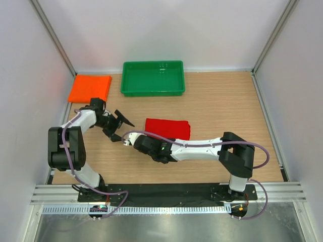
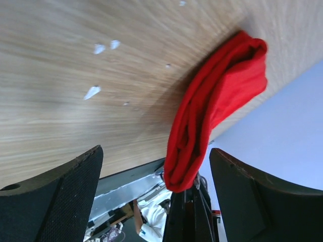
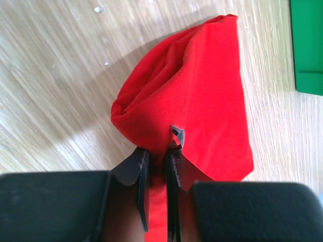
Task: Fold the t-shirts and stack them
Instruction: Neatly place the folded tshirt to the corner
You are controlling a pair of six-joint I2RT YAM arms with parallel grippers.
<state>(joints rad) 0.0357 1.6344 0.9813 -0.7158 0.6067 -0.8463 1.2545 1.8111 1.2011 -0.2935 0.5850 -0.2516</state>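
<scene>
The red t-shirt (image 1: 168, 128) lies folded on the wooden table near the middle, a bunched roll in the left wrist view (image 2: 222, 96). My right gripper (image 3: 157, 151) is shut on its near left edge, with red cloth pinched between the pads; from above it sits at the shirt's left corner (image 1: 145, 136). My left gripper (image 1: 122, 128) hangs open just left of the red shirt, nothing between its fingers (image 2: 60, 196). The orange t-shirt (image 1: 90, 88) lies folded flat at the back left.
A green plastic tray (image 1: 152, 77) stands at the back middle, its corner showing in the right wrist view (image 3: 308, 45). White walls and metal posts close in the table on three sides. The two arms nearly meet left of centre.
</scene>
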